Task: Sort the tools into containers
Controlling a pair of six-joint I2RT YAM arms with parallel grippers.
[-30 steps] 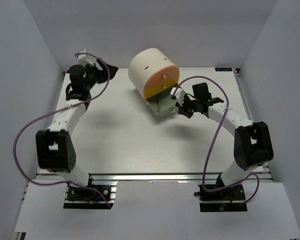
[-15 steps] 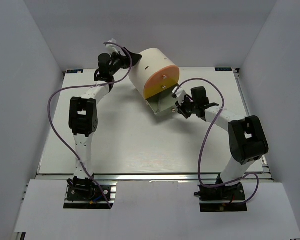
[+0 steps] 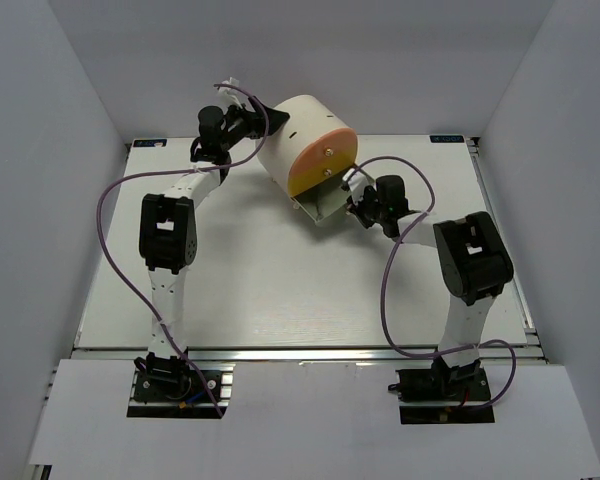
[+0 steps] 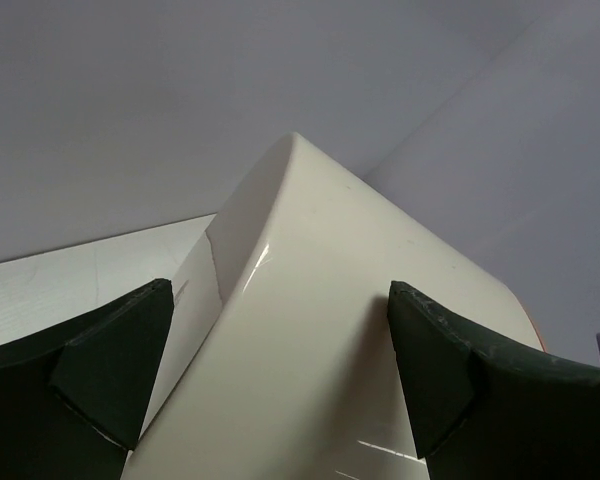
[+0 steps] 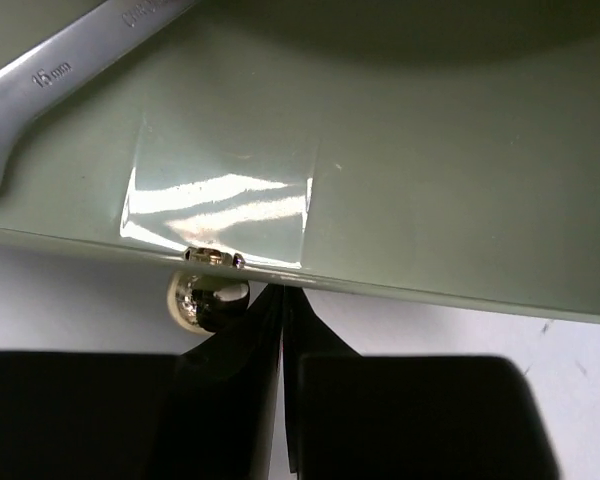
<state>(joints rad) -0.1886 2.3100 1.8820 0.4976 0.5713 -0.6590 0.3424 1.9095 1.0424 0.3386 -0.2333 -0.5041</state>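
Grey-green drawer (image 5: 430, 150) open, silver spanner (image 5: 50, 75) lying inside. Right gripper (image 5: 282, 300): 2 fingers pressed together, holding nothing, tips at drawer front just beside brass knob (image 5: 205, 298). Left gripper (image 4: 277, 300) wide apart around cream cabinet (image 3: 298, 130). Best: push drawer straight in, slowly, cabinet held steady.

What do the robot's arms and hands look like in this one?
Both are alike. The left arm and right arm have white links with boxy black joint housings, and a purple cable loops loosely along each. The left hand has two dark wedge-shaped fingers; the right hand has black ones.
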